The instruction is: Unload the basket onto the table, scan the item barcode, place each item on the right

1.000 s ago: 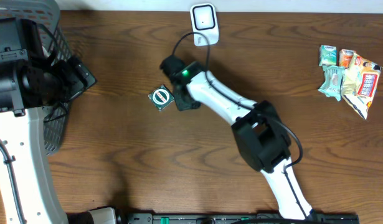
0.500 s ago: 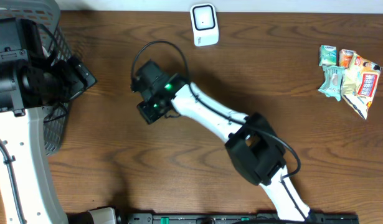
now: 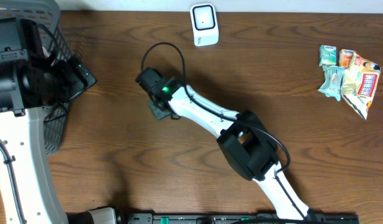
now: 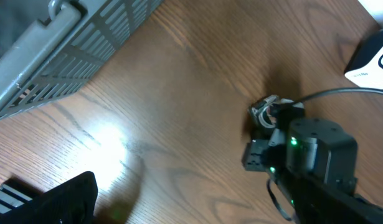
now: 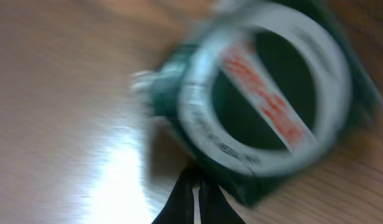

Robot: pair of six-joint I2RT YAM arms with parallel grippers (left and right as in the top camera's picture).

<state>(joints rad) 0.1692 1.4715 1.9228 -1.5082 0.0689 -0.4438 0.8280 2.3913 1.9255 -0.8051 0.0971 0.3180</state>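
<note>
Starting at the left, a plastic basket [image 3: 35, 25] sits at the table [image 3: 116, 155] edge. The left gripper [image 3: 82, 79] hangs just beside it, jaws spread wide and nothing between them.

Toward the middle, the right arm reaches far across. The right gripper [image 5: 194, 190] is closed tight, its tips meeting at the lower edge of the packet [image 5: 266, 93]. The wrist view is too blurred to tell whether they nip that edge or only touch it. The packet is green with a white ring and red lettering, tilted, and low over or on the wood; from overhead only a dark corner shows under the gripper. No barcode can be made out on the face that shows.

Further right and up, the white scanner [image 3: 203, 23] stands at the far edge, well apart from the packet. At the far right lies a small heap of snacks [image 3: 347, 71], untouched.

As it looks, the packet is off to the scanner's left rather than in front of it. Nothing shows whether a scan has been made. If not, bringing the code side before the scanner is what remains.
</note>
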